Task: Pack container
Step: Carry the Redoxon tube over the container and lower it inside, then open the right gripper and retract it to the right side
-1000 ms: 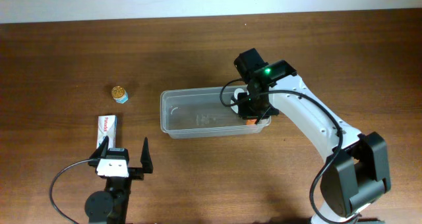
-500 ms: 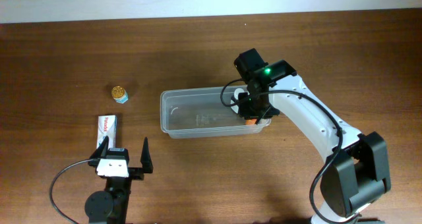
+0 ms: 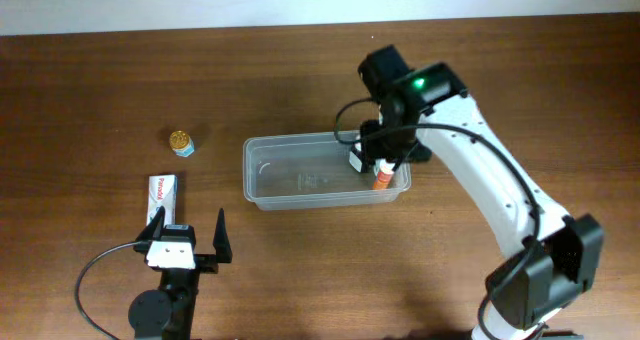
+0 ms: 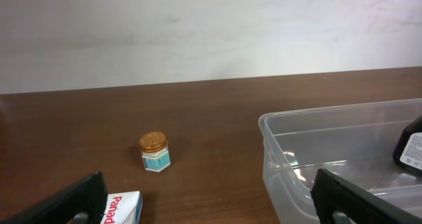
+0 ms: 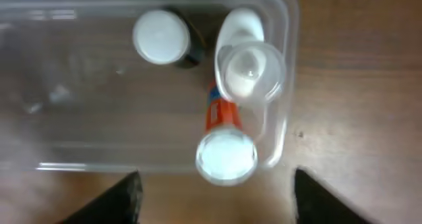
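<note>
Lifted off the right end of the clear container (image 3: pixel 285 185) since a second ago, the right gripper (image 5: pixel 216 192) has let its fingers part. They now hang well apart above the bin, with nothing between them. The orange-labelled bottle with a white cap (image 5: pixel 226 155) it was down over now sits free inside.

The container sits on the brown table (image 3: pixel 100 80), a little right of centre, its long side running left to right. At its right end the orange-labelled bottle is by the near wall, touching a white bottle under a clear cap (image 5: pixel 249 64). A dark bottle with a white cap (image 5: pixel 161 38) is just beside them.

Well to the left of the bin stand a small gold-lidded jar (image 3: pixel 180 142) and, nearer, a Panadol box (image 3: pixel 160 192). The left gripper (image 3: pixel 190 225) waits at the near edge — fingers spread wide, holding nothing, the box just beyond them.
</note>
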